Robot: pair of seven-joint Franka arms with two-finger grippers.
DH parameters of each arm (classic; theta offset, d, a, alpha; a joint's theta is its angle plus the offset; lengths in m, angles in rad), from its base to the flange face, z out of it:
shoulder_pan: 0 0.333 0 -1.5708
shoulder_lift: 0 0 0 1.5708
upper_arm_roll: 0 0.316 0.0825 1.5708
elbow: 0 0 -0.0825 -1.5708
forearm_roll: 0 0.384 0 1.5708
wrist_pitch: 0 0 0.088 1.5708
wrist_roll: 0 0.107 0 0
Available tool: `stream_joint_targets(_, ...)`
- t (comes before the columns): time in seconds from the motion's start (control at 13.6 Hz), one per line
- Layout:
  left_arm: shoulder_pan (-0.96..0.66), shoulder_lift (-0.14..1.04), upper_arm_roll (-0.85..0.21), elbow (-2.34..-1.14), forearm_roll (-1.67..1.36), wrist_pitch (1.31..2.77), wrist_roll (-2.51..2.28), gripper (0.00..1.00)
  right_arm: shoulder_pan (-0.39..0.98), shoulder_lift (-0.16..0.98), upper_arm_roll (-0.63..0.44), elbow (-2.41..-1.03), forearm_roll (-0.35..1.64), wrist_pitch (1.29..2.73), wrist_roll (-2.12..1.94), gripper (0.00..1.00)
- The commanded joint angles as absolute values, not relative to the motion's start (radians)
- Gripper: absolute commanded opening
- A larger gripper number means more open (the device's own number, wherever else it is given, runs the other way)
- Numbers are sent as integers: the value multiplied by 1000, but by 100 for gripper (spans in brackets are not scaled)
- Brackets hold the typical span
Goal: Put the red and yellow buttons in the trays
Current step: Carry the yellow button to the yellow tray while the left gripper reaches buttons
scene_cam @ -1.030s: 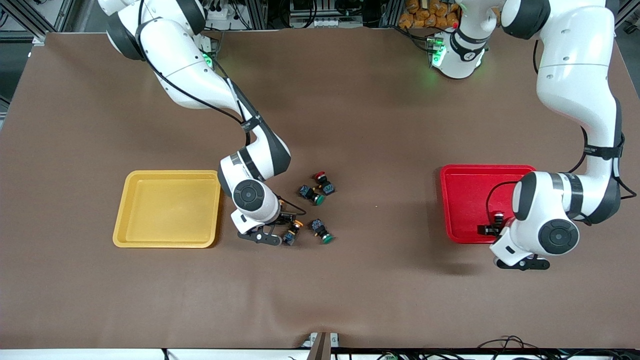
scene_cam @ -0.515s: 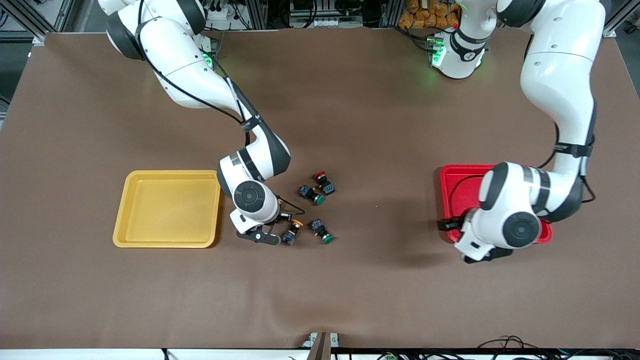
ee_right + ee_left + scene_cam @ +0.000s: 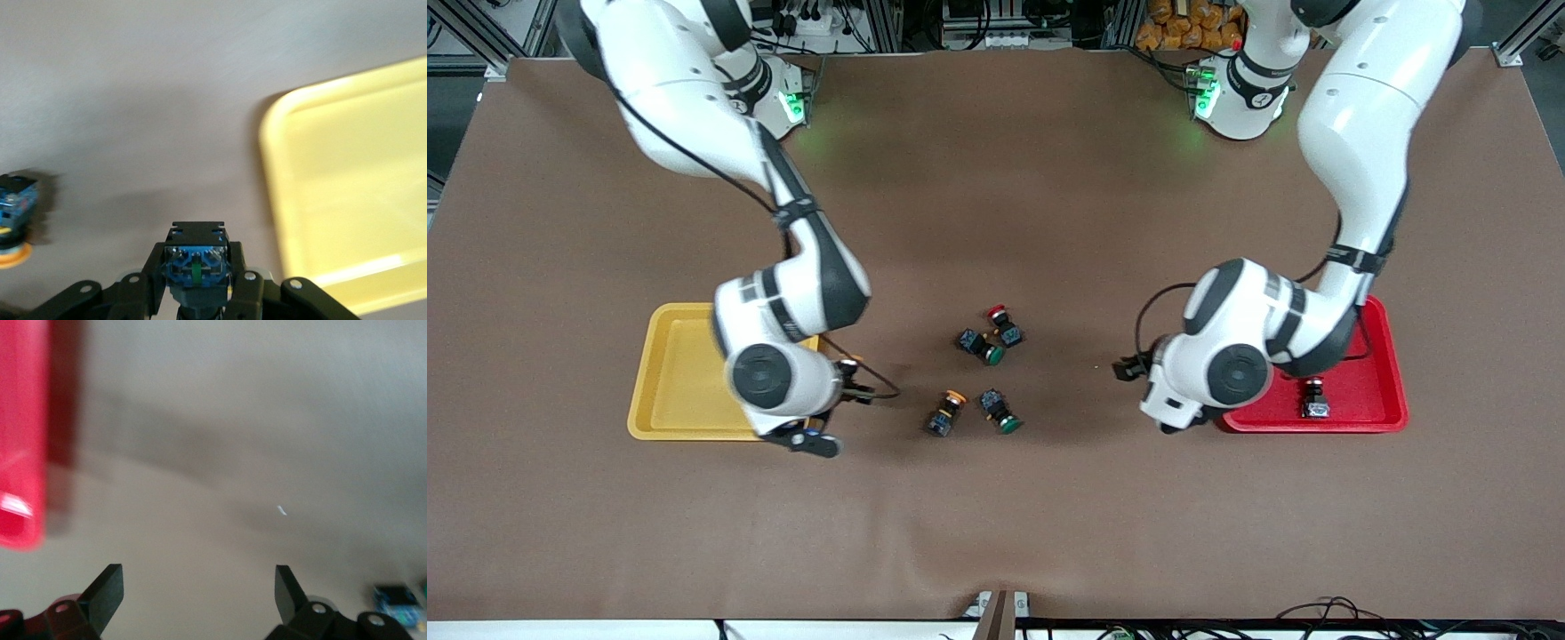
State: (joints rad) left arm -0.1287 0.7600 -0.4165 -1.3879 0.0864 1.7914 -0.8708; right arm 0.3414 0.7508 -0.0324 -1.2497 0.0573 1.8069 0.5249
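Yellow tray's rim (image 3: 267, 143) lies beside the right gripper (image 3: 198, 283), clamped on a button (image 3: 197, 257), cap hidden; left gripper (image 3: 199, 597) spread over bare tabletop (image 3: 267, 420).

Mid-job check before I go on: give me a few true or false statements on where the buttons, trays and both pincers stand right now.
1. The right pincer is shut on a button beside the yellow tray. True.
2. The left pincer carries a button. False: it is open and holds nothing, over bare table beside the red tray.
3. A button lies in the red tray. True.
4. The yellow tray holds two buttons. False: none shows in it.
5. Two green-capped buttons lie on the table. True.
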Motion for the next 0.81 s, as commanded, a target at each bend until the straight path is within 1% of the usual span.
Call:
stream_joint_targets(0.0,-213,764,-411,-1400,57,1795,-968,100,240,707,-6,-1284,60,1778,440,0)
stream_joint_targets(0.15,-270,784,-411,-1407,57,1836,-1040,100,206,704,-11,-1298,49,1779,404,0)
stream_joint_targets(0.22,-317,805,-411,-1419,57,1898,-1099,100,162,704,-11,-1336,48,1811,340,0)
stream_joint_targets(0.29,-343,819,-410,-1420,57,1931,-1129,100,144,704,-11,-1356,45,1822,322,0)
stream_joint_targets(0.52,-417,845,-400,-1420,66,2029,-1199,100,74,710,-12,-1380,37,1841,238,0)
stream_joint_targets(0.66,-443,854,-397,-1419,71,2065,-1218,100,-1,707,-11,-1437,20,1900,90,0)
stream_joint_targets(0.74,-448,856,-396,-1419,72,2072,-1219,100,-36,710,-11,-1445,20,1908,34,0)
